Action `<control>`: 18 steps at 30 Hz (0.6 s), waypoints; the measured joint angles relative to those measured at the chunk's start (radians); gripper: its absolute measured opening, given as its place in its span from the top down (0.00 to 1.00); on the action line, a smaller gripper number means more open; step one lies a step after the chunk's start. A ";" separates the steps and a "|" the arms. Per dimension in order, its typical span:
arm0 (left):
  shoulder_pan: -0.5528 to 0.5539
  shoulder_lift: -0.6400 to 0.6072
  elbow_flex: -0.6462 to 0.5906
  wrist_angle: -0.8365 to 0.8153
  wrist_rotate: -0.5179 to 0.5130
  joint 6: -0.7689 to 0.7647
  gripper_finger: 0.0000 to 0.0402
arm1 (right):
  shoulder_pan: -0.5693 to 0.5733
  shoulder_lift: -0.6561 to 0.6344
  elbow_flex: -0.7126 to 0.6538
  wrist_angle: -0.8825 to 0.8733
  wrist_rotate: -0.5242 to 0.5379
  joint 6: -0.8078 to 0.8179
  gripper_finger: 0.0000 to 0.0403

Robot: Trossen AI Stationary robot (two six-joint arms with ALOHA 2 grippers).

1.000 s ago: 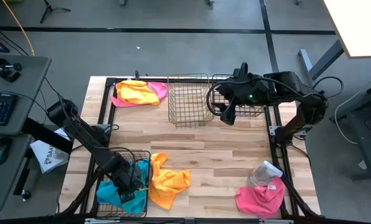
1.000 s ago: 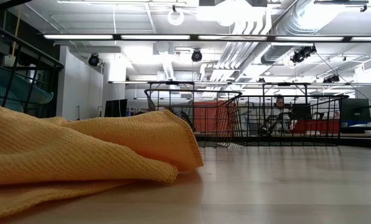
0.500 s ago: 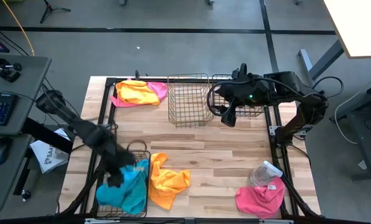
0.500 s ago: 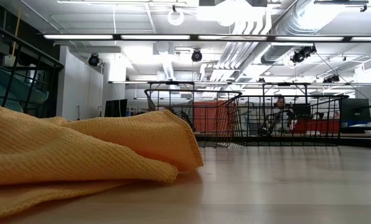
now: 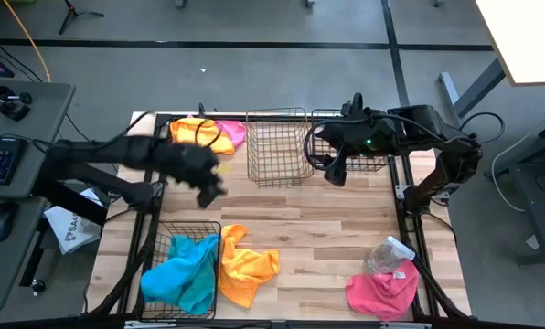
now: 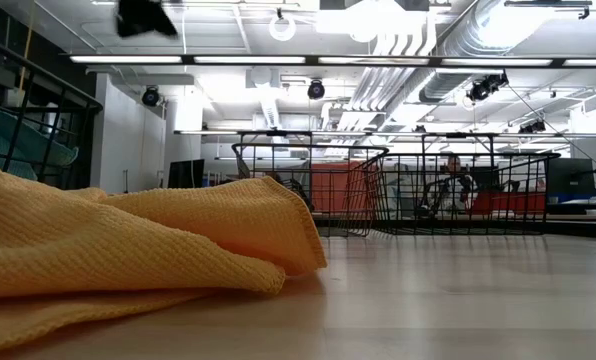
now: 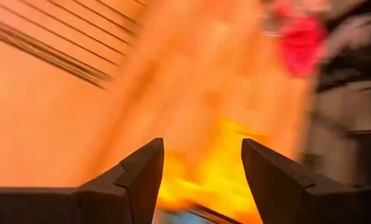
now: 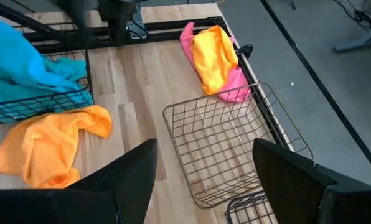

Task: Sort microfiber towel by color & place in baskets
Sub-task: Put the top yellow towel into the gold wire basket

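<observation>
Turquoise towel [image 5: 183, 274] fills the near-left basket [image 5: 167, 245] from above; the low view also shows an orange towel [image 6: 128, 250]. Left gripper [image 5: 210, 187] and right gripper [image 5: 332, 174] both hang open and empty.

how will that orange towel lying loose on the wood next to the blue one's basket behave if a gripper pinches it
The orange towel lies crumpled in soft folds, so it will probably hang limp and trail from a pinch. It looks thin and light, likely lifting easily. One edge touches the basket holding the blue towel, so it might drag against the wire.
</observation>
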 joint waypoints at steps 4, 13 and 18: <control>0.241 0.102 0.037 -0.104 -0.085 0.375 0.49 | 0.000 0.000 0.000 0.000 0.061 0.047 0.36; 0.649 0.365 -0.056 -0.117 -0.080 0.824 0.49 | 0.000 0.000 0.000 0.000 0.119 0.124 0.36; 0.661 0.421 -0.096 -0.050 -0.081 0.919 0.49 | 0.000 0.000 0.000 0.000 0.136 0.136 0.36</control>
